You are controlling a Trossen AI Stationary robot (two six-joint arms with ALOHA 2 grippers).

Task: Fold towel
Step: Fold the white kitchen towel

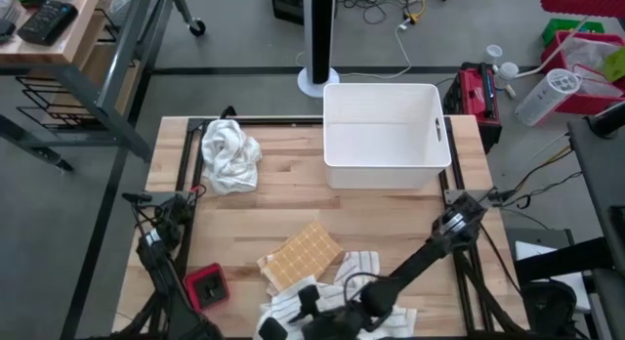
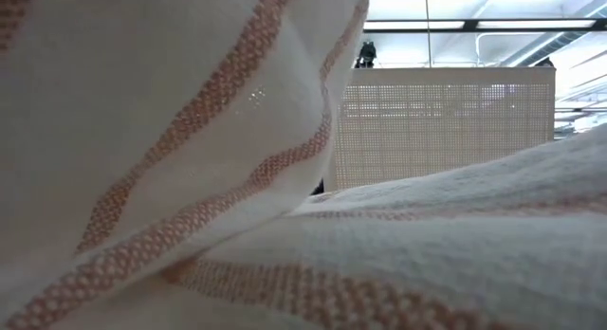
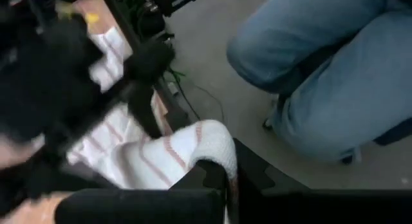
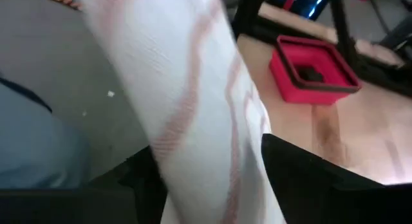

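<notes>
A white towel with orange stripes (image 1: 283, 303) lies rumpled at the table's near edge and fills the low view (image 2: 285, 226). My left gripper (image 3: 228, 176) is at that near edge, shut on a bunched part of the towel. My right gripper (image 4: 212, 166), reaching in from the right (image 1: 312, 306), stands open with a stretch of towel (image 4: 187, 89) running between its two fingers. A tan waffle cloth (image 1: 301, 254) lies on the towel's far side. My left gripper pinches a rounded fold of the towel (image 3: 209, 143) between its two fingers, slanting down toward the table's near edge. The fold bulges past the fingertips; the rest of the towel trails back onto the table. My right gripper has towel between its spread fingers (image 4: 302, 179); whether they touch it I cannot tell.
A red box (image 1: 207, 284) sits near the left arm. A white bin (image 1: 386, 135) stands at the far middle, a crumpled white cloth (image 1: 229, 154) at the far left. A seated person's legs (image 3: 322, 69) are just beyond the near edge.
</notes>
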